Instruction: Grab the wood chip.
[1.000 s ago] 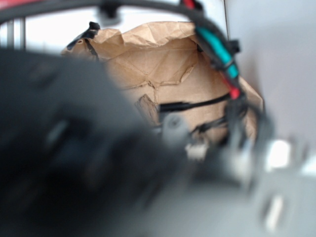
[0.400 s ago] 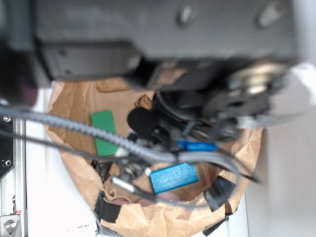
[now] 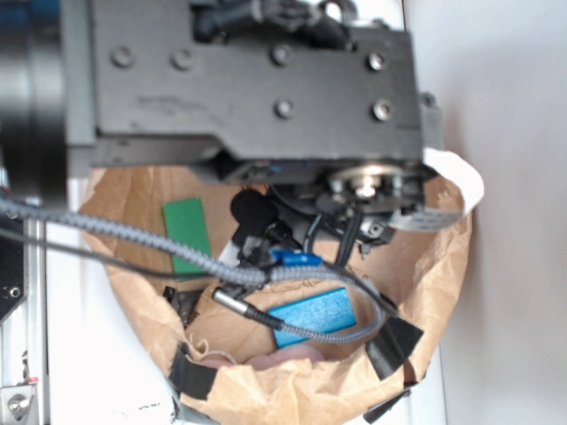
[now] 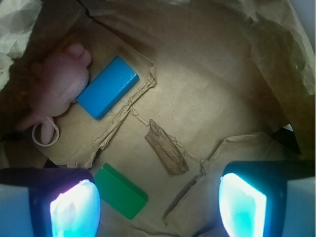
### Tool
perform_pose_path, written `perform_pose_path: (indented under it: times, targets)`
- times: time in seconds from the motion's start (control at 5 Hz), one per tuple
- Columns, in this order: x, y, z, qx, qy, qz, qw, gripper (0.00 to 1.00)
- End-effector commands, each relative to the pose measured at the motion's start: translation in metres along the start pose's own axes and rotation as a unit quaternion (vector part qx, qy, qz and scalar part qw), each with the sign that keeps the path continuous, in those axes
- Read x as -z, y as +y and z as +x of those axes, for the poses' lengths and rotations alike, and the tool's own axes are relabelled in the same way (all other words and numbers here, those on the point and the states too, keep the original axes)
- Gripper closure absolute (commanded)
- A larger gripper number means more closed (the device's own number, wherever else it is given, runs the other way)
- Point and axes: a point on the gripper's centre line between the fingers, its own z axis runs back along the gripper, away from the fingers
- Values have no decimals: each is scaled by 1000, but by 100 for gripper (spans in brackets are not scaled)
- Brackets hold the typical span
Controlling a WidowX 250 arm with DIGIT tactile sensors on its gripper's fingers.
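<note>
The wood chip point(image 4: 167, 147) lies flat on the creased floor of the brown paper bag point(image 4: 222, 74), near the middle of that floor and apart from everything else in it. In the wrist view it sits above the gap between the gripper point(image 4: 159, 205) fingers, so it lies ahead of the fingertips and roughly centred between them. The fingers point(image 4: 75, 207) are spread wide and hold nothing, one at each lower corner of the view.

The chip's long axis runs diagonally, from its narrower end at upper left to its broader, rounded end at lower right, nearest the fingers. That slant means the fingers' closing line crosses the chip at an angle, not squarely; a wrist turn would probably help them close across its narrow width.

The green block point(image 4: 120, 191) lies just left of the chip near the left finger. The blue block point(image 4: 108, 87) rests farther off toward the bag's upper-left wall, touching a pink soft toy point(image 4: 57, 84). In the exterior view the arm hides the chip.
</note>
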Motion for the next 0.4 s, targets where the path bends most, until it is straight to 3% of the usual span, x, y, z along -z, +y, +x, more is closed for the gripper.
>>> perform_pose_path:
  times: [0.0,0.2]
  targets:
    - [-10,6,5,-1,-14,11,1000,0]
    - [16,18,8,15,-21,16,1000,0]
